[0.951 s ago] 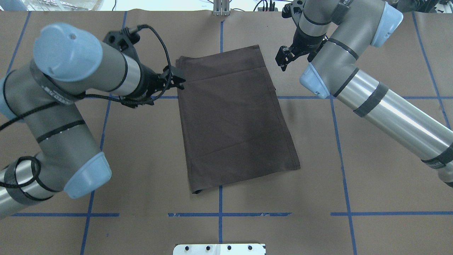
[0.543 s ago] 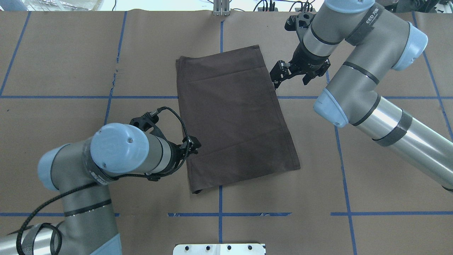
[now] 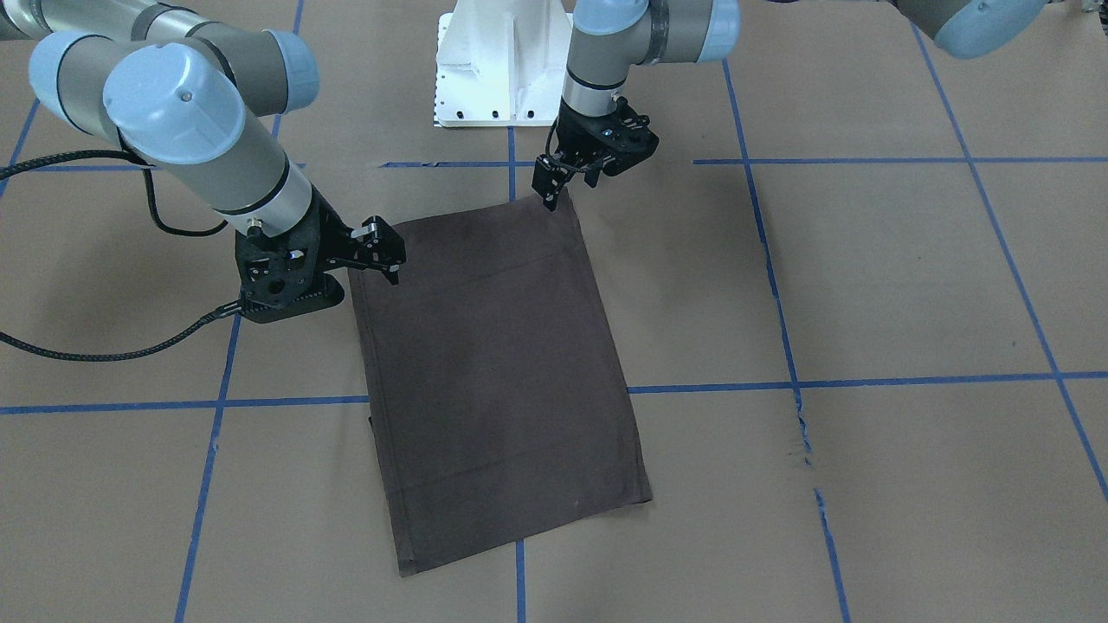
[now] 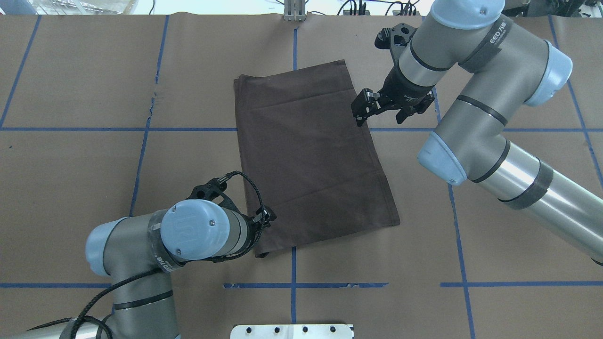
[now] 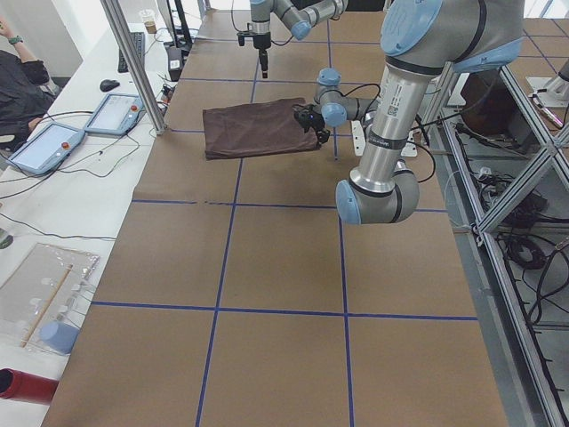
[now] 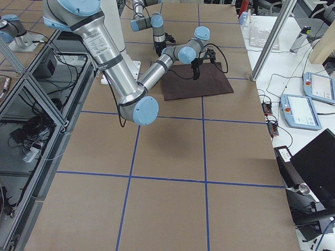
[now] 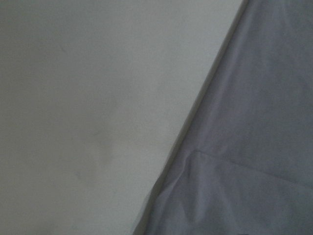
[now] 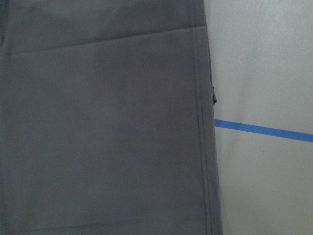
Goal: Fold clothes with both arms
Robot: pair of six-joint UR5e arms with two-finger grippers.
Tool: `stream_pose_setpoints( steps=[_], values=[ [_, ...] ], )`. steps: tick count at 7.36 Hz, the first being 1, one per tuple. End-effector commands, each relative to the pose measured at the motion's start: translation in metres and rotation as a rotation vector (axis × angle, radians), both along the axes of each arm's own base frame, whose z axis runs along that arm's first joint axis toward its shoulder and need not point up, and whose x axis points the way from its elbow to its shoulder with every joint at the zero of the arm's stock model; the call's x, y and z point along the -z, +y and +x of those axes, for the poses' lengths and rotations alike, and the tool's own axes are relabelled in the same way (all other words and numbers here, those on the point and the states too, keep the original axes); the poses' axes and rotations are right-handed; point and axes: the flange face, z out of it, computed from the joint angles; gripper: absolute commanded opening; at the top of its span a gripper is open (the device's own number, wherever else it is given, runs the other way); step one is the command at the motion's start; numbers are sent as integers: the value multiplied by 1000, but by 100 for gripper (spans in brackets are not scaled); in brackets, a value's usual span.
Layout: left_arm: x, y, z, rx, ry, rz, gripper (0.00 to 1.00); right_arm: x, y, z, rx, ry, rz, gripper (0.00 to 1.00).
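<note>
1. I read the left gripper as spread and holding nothing. It hangs just above the corner of the T-shirt nearest the base.
2. The right gripper is also wide and empty. It sits at the opposite long edge, towards the far end.
3. Risk: the two pincers are not level along the cloth, so lifting from these points would probably skew the fold.
4. Risk: the edges are stacked layers. A shallow pinch may take the top layer only and open the stack.
5. Risk: a deep pinch may catch the brown paper cover and tear it.
6. The T-shirt lies flat mid-table as a dark brown rectangle, slightly askew to the blue tape lines. Collar and sleeves are out of sight. It shows faint creases and a stitched hem on the right edge.
</note>
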Motion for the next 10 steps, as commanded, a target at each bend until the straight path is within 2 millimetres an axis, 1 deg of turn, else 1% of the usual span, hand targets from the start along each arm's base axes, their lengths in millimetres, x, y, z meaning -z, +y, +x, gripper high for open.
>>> stream_pose_setpoints(
  steps=[1,2,3,4,6,8,10],
  values=[
    [-1,9,11,-15,-8,-1,88,-1,2,-2,2,2,-2,100],
    [-2,18,15,-26,-10,-8,87,-2,1,-2,1,4,-2,100],
    [-6,21,22,-25,-19,-19,86,-4,2,-1,0,5,-5,100],
    [-9,21,24,-25,-26,-21,84,-5,2,-2,2,7,-4,100],
    [-8,18,28,-11,-32,-12,81,-5,3,-3,4,6,-5,100],
    [-7,18,28,-11,-29,-11,76,-6,3,-3,3,9,-6,100],
    [-9,18,29,-11,-32,-12,74,-9,3,-3,4,11,-10,100]
  ],
)
